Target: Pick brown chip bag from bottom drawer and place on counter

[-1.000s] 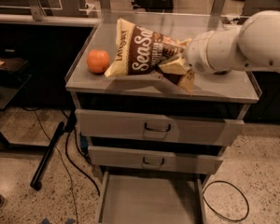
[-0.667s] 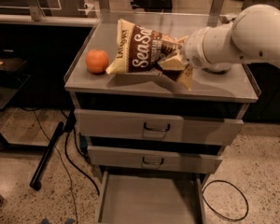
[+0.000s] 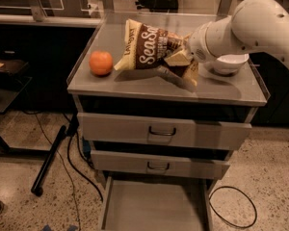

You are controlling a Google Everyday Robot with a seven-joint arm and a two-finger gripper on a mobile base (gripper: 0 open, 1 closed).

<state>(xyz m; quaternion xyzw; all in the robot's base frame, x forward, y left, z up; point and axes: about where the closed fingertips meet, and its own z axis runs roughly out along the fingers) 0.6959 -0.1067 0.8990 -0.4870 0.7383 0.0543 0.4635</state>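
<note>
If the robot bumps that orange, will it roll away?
Probably: the orange is round and sits loose on the flat counter. The counter's thin rim might stop it. A bump looks unlikely now, since the gripper holds the brown chip bag at its far end.

Counter [image 3: 231, 93]: orange [image 3: 100, 62] sits near the left edge, bag [image 3: 144, 49] just beside it. Gripper [image 3: 183, 65] is clamped on the bag's right end, mid-counter. Arm [image 3: 260, 20] spans the right rear. Front strip is passable. Drawer [image 3: 154, 208] is pulled out, floor reachable from above.
</note>
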